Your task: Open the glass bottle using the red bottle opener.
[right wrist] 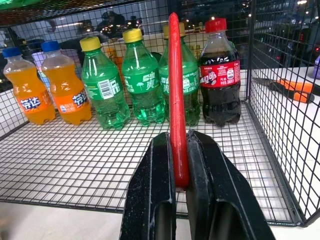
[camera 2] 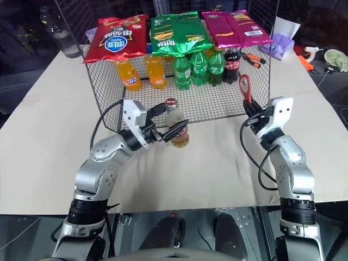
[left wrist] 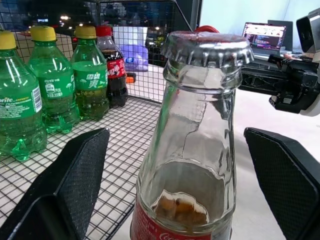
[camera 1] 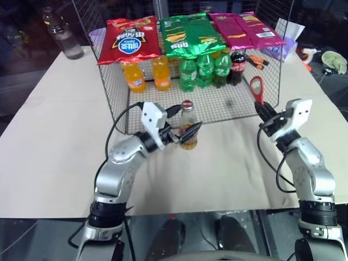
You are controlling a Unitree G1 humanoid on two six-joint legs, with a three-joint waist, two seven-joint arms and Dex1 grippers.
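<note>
bottle bracketed but not yet gripped; opener ready in right gripper

i am watching the left gripper [camera 1: 185,132] standing released, its two fingers spread wide on either side of the glass bottle [camera 1: 188,126] without touching it. the bottle is standing upright on the beige table [camera 1: 54,136], near the middle, just in front of the wire rack [camera 1: 217,106], with its metal cap [left wrist: 207,47] still on. the right gripper [camera 2: 253,120] is clenched on the handle of the red bottle opener [camera 1: 257,90], holding it upright with the ring head uppermost, well to the right of the bottle.

in my judgement the step in hand is securing the bottle. i am advising that the left fingers close squarely on the body below the neck, keeping it upright, before the opener comes across; the ring head needs to be hooking under the cap's edge, and the glass could slip or tip if the grip is loose.

the table is lying flat and pale. inside the rack, green soda bottles [right wrist: 142,82] and orange soda bottles [right wrist: 47,87] are standing at the far side, with snack bags [camera 1: 187,32] lying on top. the surroundings are looking dark.
</note>
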